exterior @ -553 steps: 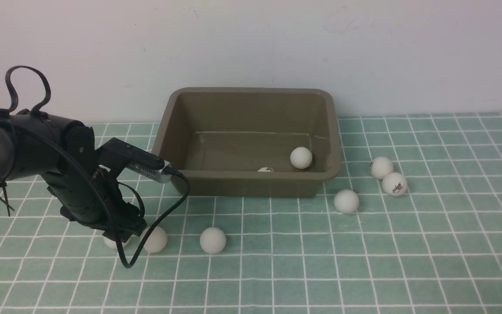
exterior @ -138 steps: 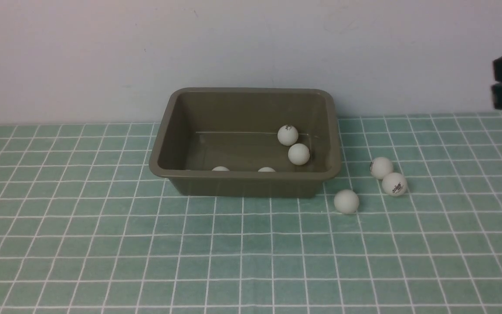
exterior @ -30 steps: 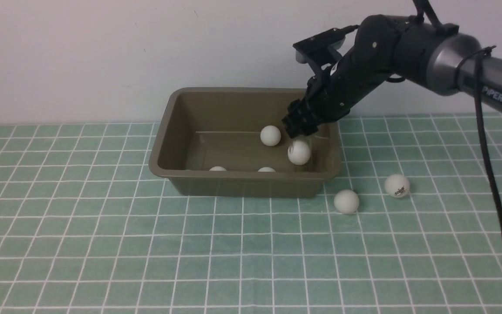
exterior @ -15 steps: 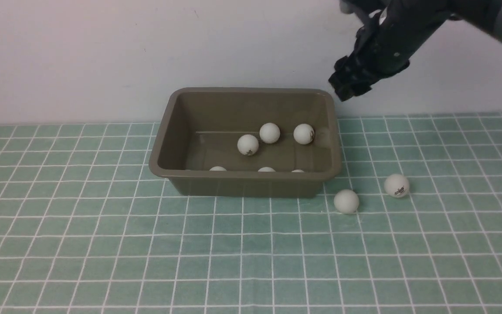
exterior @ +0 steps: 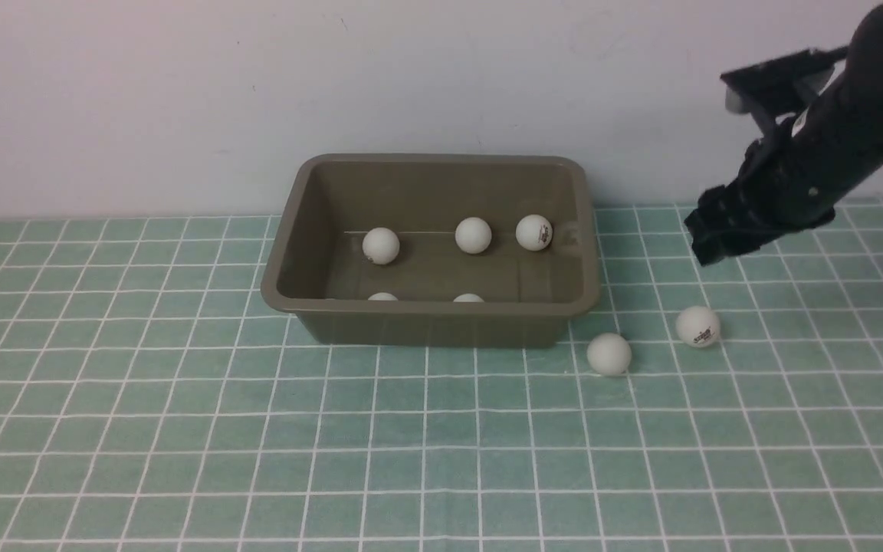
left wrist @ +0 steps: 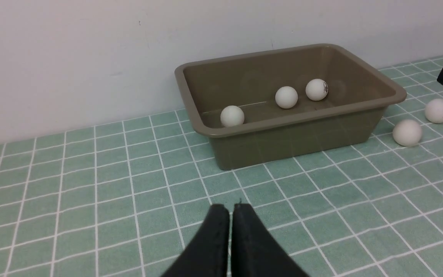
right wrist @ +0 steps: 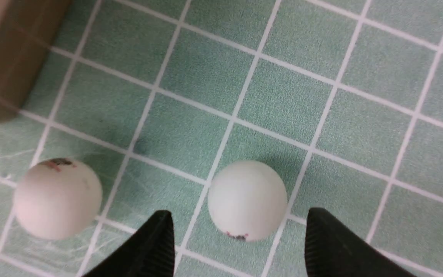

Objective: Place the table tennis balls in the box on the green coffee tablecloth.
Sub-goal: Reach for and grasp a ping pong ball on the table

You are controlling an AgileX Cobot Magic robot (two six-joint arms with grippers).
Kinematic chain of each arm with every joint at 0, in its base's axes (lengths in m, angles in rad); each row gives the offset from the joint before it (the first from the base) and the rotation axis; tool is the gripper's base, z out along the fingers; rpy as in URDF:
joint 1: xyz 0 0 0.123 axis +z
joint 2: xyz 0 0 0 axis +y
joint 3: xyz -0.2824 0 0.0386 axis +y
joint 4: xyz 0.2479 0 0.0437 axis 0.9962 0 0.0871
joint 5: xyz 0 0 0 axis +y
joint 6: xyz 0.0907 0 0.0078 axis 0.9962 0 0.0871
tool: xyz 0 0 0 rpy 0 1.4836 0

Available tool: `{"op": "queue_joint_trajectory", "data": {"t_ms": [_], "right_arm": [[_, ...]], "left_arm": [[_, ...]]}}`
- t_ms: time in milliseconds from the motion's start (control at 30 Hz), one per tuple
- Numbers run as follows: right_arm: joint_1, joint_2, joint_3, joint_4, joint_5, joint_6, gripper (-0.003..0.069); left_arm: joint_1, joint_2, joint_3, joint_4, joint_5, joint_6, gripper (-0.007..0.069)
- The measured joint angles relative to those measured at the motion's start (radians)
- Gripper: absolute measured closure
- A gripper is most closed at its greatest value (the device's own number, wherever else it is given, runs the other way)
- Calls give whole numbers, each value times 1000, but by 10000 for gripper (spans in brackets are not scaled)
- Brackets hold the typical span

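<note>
The olive-brown box (exterior: 426,308) stands on the green grid tablecloth (exterior: 441,460). Several white table tennis balls lie in it, three along its far wall (exterior: 473,234) and two half hidden behind its near wall (exterior: 468,297). Two balls lie on the cloth to its right, a plain one (exterior: 608,354) and a printed one (exterior: 697,326). My right gripper (exterior: 706,238) hangs open and empty above the printed ball, which shows between its fingers in the right wrist view (right wrist: 247,200). My left gripper (left wrist: 231,207) is shut and empty, at the front left.
A pale wall runs close behind the box. The box's corner (right wrist: 10,57) and the other loose ball (right wrist: 57,198) show beside my right gripper (right wrist: 240,223). The box (left wrist: 290,119) and both loose balls also show in the left wrist view.
My right gripper has moved from above the box's far right corner to the right and down, over the loose balls. Balls in the box have rolled, one of them to the left.
</note>
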Motion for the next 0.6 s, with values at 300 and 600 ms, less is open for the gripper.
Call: {"op": "queue_joint_trajectory", "data": {"t_ms": [300, 600], "right_arm": [[0, 107, 0, 2, -58, 0, 239], [0, 169, -15, 2, -65, 0, 295]], "left_arm": [[0, 0, 0, -1, 1, 0, 629], [0, 0, 0, -1, 1, 0, 629]]}}
